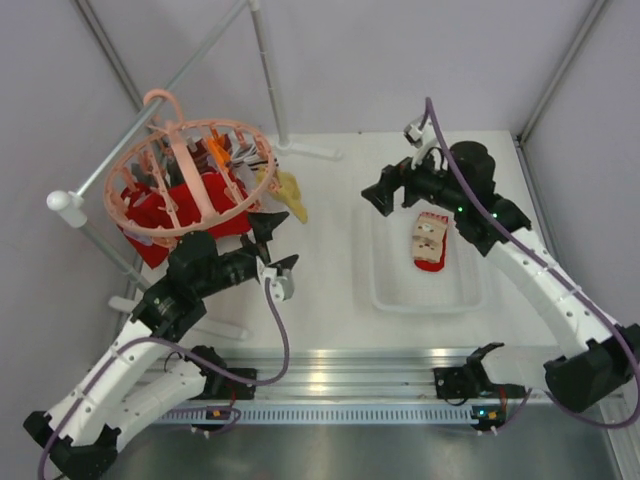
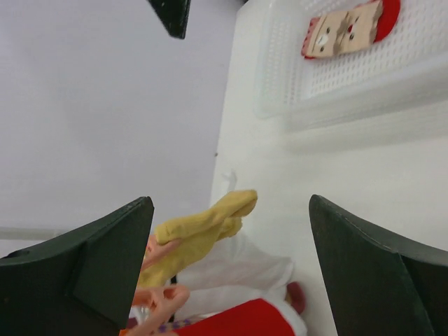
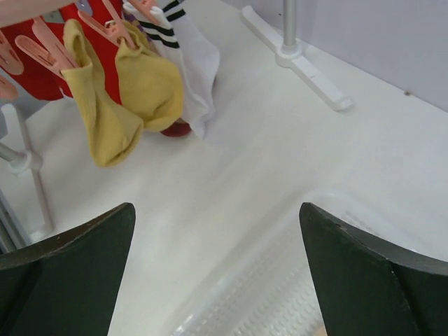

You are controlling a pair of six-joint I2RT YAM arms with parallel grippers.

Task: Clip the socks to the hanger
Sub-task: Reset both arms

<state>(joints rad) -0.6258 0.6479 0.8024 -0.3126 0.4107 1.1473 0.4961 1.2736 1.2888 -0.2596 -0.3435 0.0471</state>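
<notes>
As I look across the table from left to right, one round peach-pink hanger (image 1: 195,175) hangs at the upper left from a grey rail (image 1: 150,120), with socks (image 1: 287,195) clipped along its near side. From the right wrist view I count one mustard yellow sock (image 3: 98,119) pinned by pink clips (image 3: 105,26), one white sock with black stripes (image 3: 192,59) beside it, and red fabric (image 3: 42,70) behind; how many red socks that makes I cannot tell. Just below the hanger sits the left gripper (image 1: 275,250), its two fingers spread wide and holding nothing. Further right, one clear plastic tray (image 1: 470,290) lies on the white table (image 1: 330,240). It holds a single red-and-beige patterned sock (image 1: 430,243), lying flat toward the tray's far end. Over the tray's upper left corner hovers the right gripper (image 1: 385,190), its fingers likewise spread apart and empty.
</notes>
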